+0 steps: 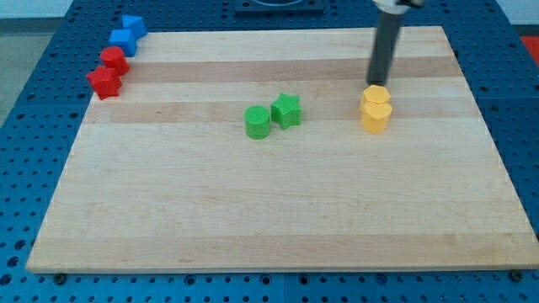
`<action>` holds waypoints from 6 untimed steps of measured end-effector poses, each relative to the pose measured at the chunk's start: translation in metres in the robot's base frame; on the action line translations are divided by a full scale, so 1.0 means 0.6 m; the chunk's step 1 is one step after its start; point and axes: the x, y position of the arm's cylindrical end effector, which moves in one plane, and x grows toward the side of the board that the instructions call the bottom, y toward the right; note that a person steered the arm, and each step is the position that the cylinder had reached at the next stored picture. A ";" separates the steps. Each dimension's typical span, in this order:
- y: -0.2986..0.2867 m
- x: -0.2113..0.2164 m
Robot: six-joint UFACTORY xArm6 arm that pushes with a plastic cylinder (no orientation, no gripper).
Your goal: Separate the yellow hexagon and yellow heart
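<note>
The yellow hexagon [376, 95] and yellow heart [376, 117] lie touching, hexagon above, toward the table's [253, 210] upper right.

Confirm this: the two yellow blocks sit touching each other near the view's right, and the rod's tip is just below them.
Wrong on one point. My tip is just above the yellow hexagon, toward the view's top, not below. The yellow heart does sit touching the hexagon near the view's right, as the camera view shows.

You find no text, label, brand, number or sign that can be read anywhere here: the pale wooden board [278, 210], the blue perforated table top [34, 126] around it and the small coloured blocks all show plain, unmarked surfaces to you.
</note>
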 end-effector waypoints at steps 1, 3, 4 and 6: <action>-0.016 0.007; -0.150 0.061; -0.024 0.047; -0.190 0.119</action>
